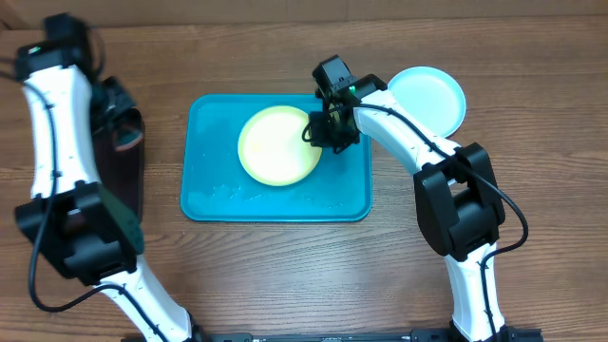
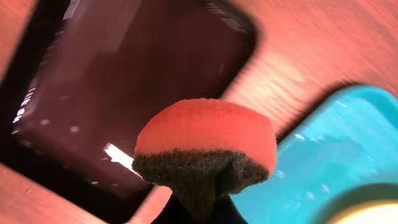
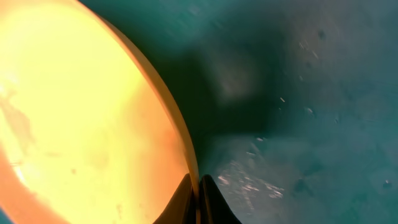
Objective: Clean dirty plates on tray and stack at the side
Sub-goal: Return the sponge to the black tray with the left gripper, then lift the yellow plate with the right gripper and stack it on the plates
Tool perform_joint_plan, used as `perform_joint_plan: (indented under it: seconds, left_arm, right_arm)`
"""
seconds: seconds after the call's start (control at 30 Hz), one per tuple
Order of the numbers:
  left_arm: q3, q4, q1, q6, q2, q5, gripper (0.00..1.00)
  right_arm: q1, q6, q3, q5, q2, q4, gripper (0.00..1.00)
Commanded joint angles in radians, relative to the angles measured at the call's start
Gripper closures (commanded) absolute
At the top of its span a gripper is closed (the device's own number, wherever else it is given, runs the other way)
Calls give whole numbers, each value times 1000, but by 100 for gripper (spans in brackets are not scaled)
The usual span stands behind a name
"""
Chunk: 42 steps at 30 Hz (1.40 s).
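**Q:** What is the right pincer [image 1: 332, 131] gripping?

**A:** Its fingers are pressing together on the right rim of the yellow plate [image 1: 275, 147]. In the wrist view the rim is running straight into the pincer [image 3: 198, 180], with almost no gap showing.

**Q:** Which way is the plate lying from that grip?

**A:** Its whole disc is extending from the fingers toward the left edge of the desk [image 1: 285, 275]. It is sitting in the tray [image 1: 209, 190], in the far half and close to the middle. Being round, the plate is offering no long axis of its own. The tray's long axis is running from left edge to right edge.

**Q:** And the side stack?

**A:** The blue plate [image 1: 432, 95] is lying outside the tray, just beyond its far right corner, on the opposite side of the pincer from the yellow plate. Any carry there is probably going to run rightward, away from the disc.

**Q:** Which arm is nearer?

**A:** The right one, to both plate and stack. The left pincer [image 1: 119, 100] is hanging near the left edge over the black tray [image 1: 123, 161], squeezing a sponge [image 2: 208, 140]. It is well apart from the yellow plate.
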State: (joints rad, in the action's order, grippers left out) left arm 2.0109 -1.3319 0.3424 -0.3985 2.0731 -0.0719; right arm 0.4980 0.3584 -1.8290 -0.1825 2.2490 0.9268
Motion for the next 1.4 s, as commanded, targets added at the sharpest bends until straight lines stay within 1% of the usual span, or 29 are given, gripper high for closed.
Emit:
perform_joint_plan:
  seconds: [0.0,0.17,0.3,0.4,0.47,0.53,0.67,0.77,0.83,0.87,0.9,0.93,0.97,1.0,1.03,1.07,1.13,1.2,1.23,1.27,1.3,1.33,1.37]
  left_arm:
    - [-35,11,55,-13,45,35,96]
    - [-73,45,122,-32,106,-8,96]
    - [-73,56,153,-28,142,-6,95]
    - [-73,68,165,-29,145,-14,73]
    - [-72,77,171,-29,145,-13,60]
    - [-72,80,175,-28,145,-13,55]
    - [-50,46,175,-28,139,-6,55]
    - [-4,8,175,-29,137,0,54]
    - [32,-11,175,-29,137,32,53]
    - [41,-14,175,-29,137,48,50]
    - [50,-14,175,-29,137,70,45]
    - [53,-13,175,-29,137,86,32]
    - [53,-10,175,-29,137,103,21]
    - [53,-6,174,-29,137,117,6]
    - [53,-3,173,-29,137,129,0]
    - [53,-2,173,-29,137,137,0]
    - [53,-2,173,-29,137,144,0]
    - [53,-2,173,-29,137,144,0]
    - [53,-2,173,-29,137,144,0]
    - [53,-2,173,-29,137,144,0]
    - [53,-2,173,-29,137,144,0]
    - [53,-2,173,-29,137,143,0]
    - [53,0,173,-29,137,143,0]
  right_arm:
    - [19,-27,-64,7,-45,-2,96]
    - [40,-98,-105,36,-72,7,96]
    - [68,-98,-111,174,-106,18,96]
    - [94,-106,-111,295,-134,25,96]
    - [114,-133,-111,365,-159,29,96]
    - [136,-171,-111,431,-181,25,96]
    - [191,-286,-111,637,-220,3,96]
    - [246,-455,-111,884,-236,-37,96]
    - [288,-607,-111,1091,-237,-95,96]
    - [304,-673,-111,1157,-237,-124,96]
    - [322,-761,-111,1223,-237,-164,96]
    - [339,-855,-111,1278,-237,-209,96]
    - [355,-946,-111,1325,-237,-260,96]
    - [371,-1041,-111,1370,-237,-318,96]
    - [386,-1148,-111,1414,-237,-388,96]
    - [398,-1230,-111,1442,-237,-452,96]
    - [415,-1336,-111,1466,-237,-605,96]
    - [421,-1345,-111,1464,-237,-729,96]
    - [421,-1320,-111,1463,-237,-765,96]
    - [421,-1265,-110,1450,-237,-763,96]
    - [417,-1190,-108,1421,-237,-726,96]
    - [412,-1102,-107,1367,-237,-644,96]
    - [404,-1024,-107,1268,-237,-522,96]
